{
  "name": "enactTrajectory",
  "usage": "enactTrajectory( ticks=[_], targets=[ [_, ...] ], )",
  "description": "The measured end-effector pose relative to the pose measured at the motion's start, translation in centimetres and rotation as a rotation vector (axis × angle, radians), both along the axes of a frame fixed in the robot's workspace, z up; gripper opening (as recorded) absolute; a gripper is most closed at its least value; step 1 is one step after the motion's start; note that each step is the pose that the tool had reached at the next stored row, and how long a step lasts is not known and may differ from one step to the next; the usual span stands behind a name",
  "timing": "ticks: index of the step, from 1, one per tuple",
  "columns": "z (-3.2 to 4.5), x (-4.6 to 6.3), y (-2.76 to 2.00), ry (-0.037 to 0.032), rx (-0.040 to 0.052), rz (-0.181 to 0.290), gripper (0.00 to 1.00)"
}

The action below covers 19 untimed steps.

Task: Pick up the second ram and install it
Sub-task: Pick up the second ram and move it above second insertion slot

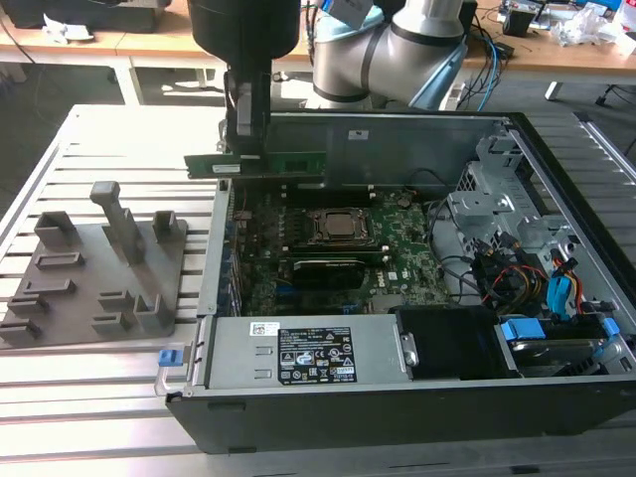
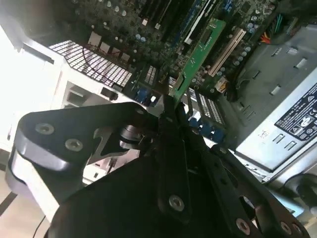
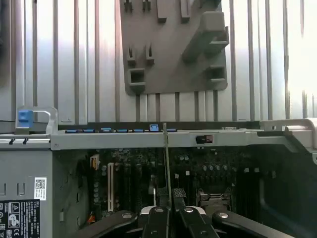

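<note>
The second ram [image 1: 278, 163] is a long, thin green stick held level in the air above the far left corner of the open computer case [image 1: 358, 397]. My gripper [image 1: 246, 147] is shut on it from above, about the middle of its length. In the second wrist view the ram [image 2: 199, 55] runs out from the gripper [image 2: 171, 108] over the motherboard. In the first wrist view the ram [image 3: 166, 153] is seen edge-on as a thin line between the fingers [image 3: 159, 212]. The motherboard [image 1: 397, 268] lies below it.
The square CPU socket [image 1: 341, 227] sits mid-board with a black oblong module [image 1: 333, 266] in front of it. A power supply [image 1: 298, 354] lines the near side, and drive cages and cables [image 1: 527, 268] fill the exterior view's right. A grey fixture tray [image 1: 99, 268] lies outside the case.
</note>
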<state>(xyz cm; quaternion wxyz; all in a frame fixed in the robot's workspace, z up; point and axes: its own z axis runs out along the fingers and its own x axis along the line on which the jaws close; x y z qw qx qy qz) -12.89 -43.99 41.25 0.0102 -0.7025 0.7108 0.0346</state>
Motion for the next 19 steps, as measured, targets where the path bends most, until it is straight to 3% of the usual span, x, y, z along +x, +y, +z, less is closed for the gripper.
enactTrajectory(
  ticks=[3, 7, 12, 19],
  targets=[
    [0.0, 2.9, 0.04, 0.0043, -0.0002, 0.0, 0.14],
    [0.0, 4.9, 0.07, 0.0077, -0.0003, 0.0, 0.14],
    [0.0, 8.8, 0.13, 0.0154, -0.0003, 0.0, 0.14],
    [-0.01, 12.6, 0.17, 0.0216, -0.0003, 0.0, 0.14]
  ],
)
